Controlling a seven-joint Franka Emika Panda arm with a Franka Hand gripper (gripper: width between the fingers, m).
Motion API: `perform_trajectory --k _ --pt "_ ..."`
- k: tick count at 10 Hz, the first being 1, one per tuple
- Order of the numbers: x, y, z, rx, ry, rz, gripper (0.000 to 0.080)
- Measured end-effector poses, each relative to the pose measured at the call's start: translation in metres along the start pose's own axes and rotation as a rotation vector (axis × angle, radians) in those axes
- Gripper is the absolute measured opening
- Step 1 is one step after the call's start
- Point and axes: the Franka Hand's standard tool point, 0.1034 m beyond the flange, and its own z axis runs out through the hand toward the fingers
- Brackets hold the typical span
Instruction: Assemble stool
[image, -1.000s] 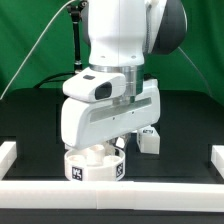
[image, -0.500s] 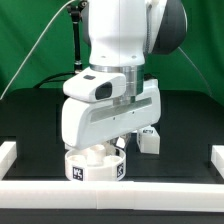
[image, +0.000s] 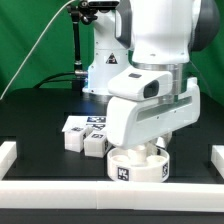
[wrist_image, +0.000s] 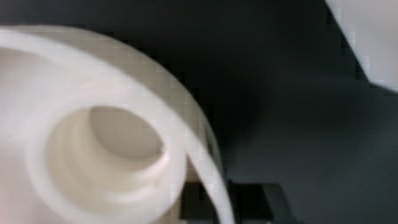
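Observation:
The round white seat (image: 137, 167) stands on the black table near the front rail, with a square tag on its side wall. My gripper (image: 141, 148) comes down onto it from above, and the hand partly hides the fingertips in the exterior view. In the wrist view the seat's rim (wrist_image: 169, 110) runs between my dark fingers (wrist_image: 262, 200), so the gripper (wrist_image: 228, 205) is shut on the seat's wall. White tagged legs (image: 84, 138) lie together on the exterior view's left of the seat.
A long white rail (image: 60, 192) runs along the front, with short white rail ends at the exterior view's left (image: 8, 155) and right (image: 216, 156). The arm's white base (image: 100, 65) and a black stand (image: 78, 40) are at the back.
My arm and the seat have shifted toward the exterior view's right along the front rail. The legs that the arm hid now show on the left.

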Motion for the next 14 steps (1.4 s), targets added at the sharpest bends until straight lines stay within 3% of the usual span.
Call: perform_trajectory --k 2,7,13,14 --pt "0.029 -0.014 0.004 0.001 0.014 -0.008 0.0028" --pt "0.068 -0.027 0.004 -0.011 0.041 -0.009 0.0028" --pt "0.070 -0.029 0.003 -0.004 0.024 -0.009 0.0033" --pt "0.068 -0.026 0.003 -0.007 0.022 -0.004 0.0213"
